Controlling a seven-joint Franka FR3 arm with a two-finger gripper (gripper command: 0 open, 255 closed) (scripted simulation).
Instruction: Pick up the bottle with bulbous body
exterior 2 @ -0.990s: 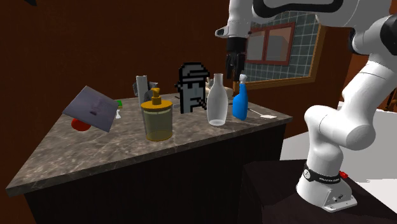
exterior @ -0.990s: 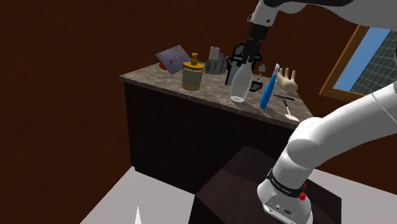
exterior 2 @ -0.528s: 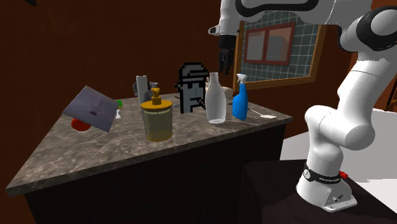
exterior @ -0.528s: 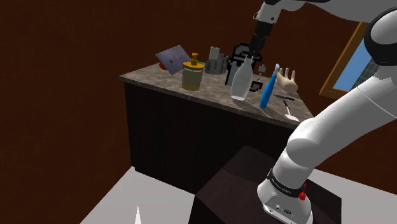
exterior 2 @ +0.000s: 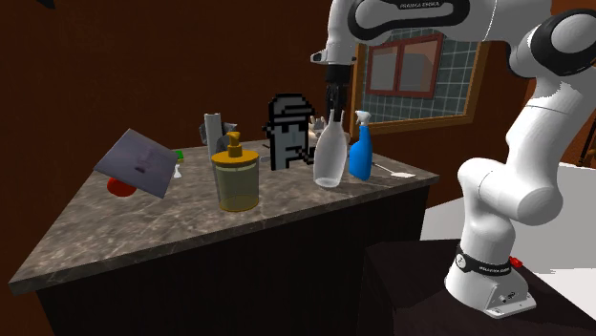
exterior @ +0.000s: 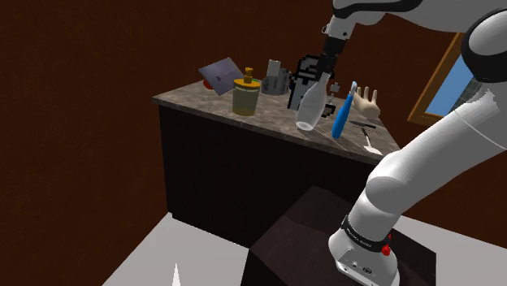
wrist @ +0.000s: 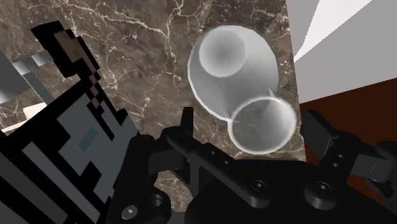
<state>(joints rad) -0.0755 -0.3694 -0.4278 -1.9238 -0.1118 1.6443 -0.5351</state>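
Note:
The bottle with the bulbous body (exterior: 306, 106) (exterior 2: 329, 156) is clear glass and stands on the dark marble counter (exterior: 195, 102) (exterior 2: 143, 234), near its edge. My black gripper (exterior: 322, 75) (exterior 2: 333, 105) hangs right above the bottle's neck, pointing down. From the wrist, I look down on the round mouth and swollen body of the bottle (wrist: 233, 70). The gripper (wrist: 253, 129) is open, its fingers (wrist: 186, 129) apart on either side of the mouth and not touching the glass.
Right behind the bottle stands a black-and-white pixel figure (exterior: 305, 71) (exterior 2: 287, 132). A blue spray bottle (exterior: 343, 114) (exterior 2: 360, 153) stands close beside it. A yellow soap dispenser (exterior: 246, 96) (exterior 2: 236, 178), a grey slab (exterior 2: 141, 162) and a grey cylinder (exterior: 276, 76) share the counter.
The gripper has moved toward the second exterior view's left and come down over the bottle's neck. The bottle has tilted to the right.

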